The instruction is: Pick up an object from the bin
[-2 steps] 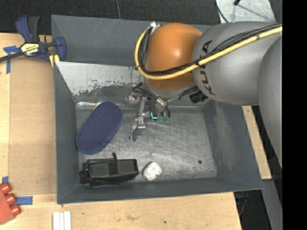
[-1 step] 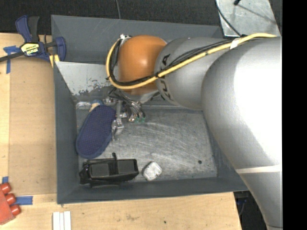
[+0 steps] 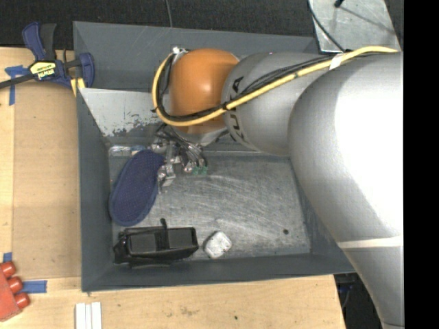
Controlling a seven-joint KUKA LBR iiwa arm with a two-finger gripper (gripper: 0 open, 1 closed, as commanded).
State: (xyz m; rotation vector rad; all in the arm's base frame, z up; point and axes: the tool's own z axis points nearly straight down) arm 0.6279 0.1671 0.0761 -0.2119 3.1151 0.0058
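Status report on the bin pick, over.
Hand low, upper left of the bin, at the top end of the blue oval pad. Contact: cannot tell. Black case and white lump lie apart, by the lower wall.

Item 1: black case (image 3: 156, 244), flat and oblong, lying with its long side across the view. A thin black stalk stands up from its upper edge near the middle. It serves as the reference for all positions below.

Item 2: white crumpled lump (image 3: 217, 244), just to the right of the black case and level with it. Contact cannot be confirmed.

Item 3: small clear piece (image 3: 122, 150), well above the case's left end. Its kind cannot be determined.

Item 4: dark speck (image 3: 286, 232), right of the case, beyond the lump and slightly higher.

Item 5: red object (image 3: 8, 290) with rounded lobes, well to the left of the case and lower, cut off by the view's edge.
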